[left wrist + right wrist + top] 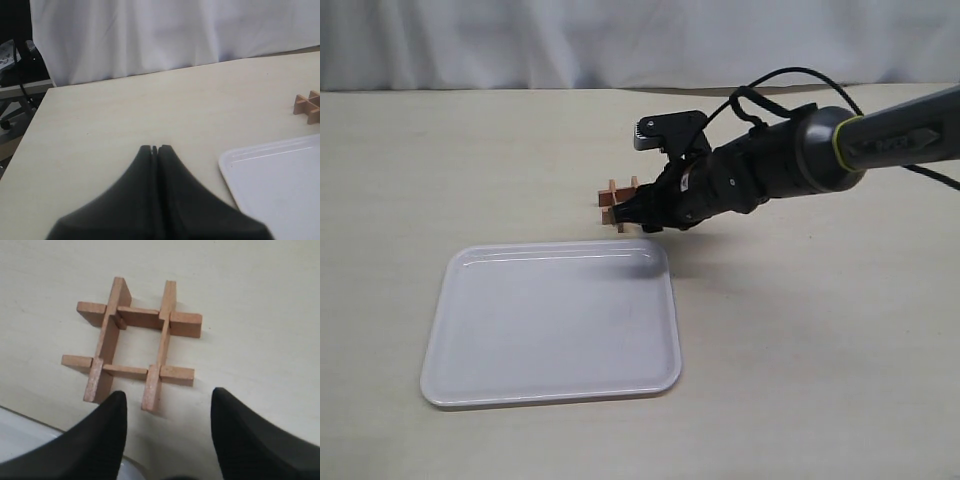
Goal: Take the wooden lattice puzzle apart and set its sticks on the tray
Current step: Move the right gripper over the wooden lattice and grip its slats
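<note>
The wooden lattice puzzle (135,342) lies assembled on the table, a hash-shaped grid of reddish-brown sticks; it also shows as the puzzle (616,201) just behind the tray's far right corner, and as the puzzle (309,106) at the picture's edge. My right gripper (167,397) hovers open right at the puzzle's near edge, fingers apart, nothing between them; in the exterior view the right gripper (628,215) partly covers the puzzle. The white tray (552,320) holds nothing and appears again as the tray (280,185). My left gripper (154,148) is shut and holds nothing, well away from the puzzle.
A white curtain (620,40) backs the beige table. The right arm (790,160) with its black cable reaches in from the right above the tabletop. The table's edge (40,107) and some dark equipment show beyond it in the left wrist view.
</note>
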You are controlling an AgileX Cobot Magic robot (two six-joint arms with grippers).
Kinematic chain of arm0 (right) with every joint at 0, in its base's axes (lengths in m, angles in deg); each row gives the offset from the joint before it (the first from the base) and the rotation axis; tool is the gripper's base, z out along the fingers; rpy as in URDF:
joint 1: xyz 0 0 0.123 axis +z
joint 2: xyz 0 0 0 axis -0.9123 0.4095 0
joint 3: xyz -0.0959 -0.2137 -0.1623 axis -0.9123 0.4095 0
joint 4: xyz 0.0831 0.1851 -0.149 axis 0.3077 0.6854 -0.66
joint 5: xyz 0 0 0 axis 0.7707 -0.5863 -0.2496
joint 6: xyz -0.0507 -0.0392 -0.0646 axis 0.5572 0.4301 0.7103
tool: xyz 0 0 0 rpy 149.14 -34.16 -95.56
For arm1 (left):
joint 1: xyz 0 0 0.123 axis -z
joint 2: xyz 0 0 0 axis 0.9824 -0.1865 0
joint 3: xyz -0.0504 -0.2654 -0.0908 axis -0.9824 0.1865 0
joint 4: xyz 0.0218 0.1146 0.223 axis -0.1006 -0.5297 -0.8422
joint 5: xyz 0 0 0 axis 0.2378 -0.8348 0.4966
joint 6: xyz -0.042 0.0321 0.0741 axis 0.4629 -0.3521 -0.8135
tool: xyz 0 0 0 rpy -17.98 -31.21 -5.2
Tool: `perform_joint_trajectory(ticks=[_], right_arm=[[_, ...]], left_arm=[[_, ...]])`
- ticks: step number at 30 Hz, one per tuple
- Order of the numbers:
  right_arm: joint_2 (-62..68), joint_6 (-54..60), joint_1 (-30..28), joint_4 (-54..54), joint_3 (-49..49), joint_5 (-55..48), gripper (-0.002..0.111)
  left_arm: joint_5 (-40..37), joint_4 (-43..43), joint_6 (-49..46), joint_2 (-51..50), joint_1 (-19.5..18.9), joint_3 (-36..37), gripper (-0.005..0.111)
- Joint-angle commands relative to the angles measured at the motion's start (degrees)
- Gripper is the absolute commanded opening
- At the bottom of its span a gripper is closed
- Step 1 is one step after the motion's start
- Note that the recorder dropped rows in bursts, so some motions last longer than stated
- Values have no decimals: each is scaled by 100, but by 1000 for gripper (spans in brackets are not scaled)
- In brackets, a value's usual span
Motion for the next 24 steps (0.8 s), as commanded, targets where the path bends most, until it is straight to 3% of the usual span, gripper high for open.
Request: perform_joint_trajectory(ticks=[1, 24], right_arm=[[71, 29, -30, -73, -9, 226, 49], [283, 29, -30, -73, -9, 636, 47]], left_arm=[[52, 12, -30, 14, -60, 18, 0], [52, 12, -30, 14, -60, 18, 0]])
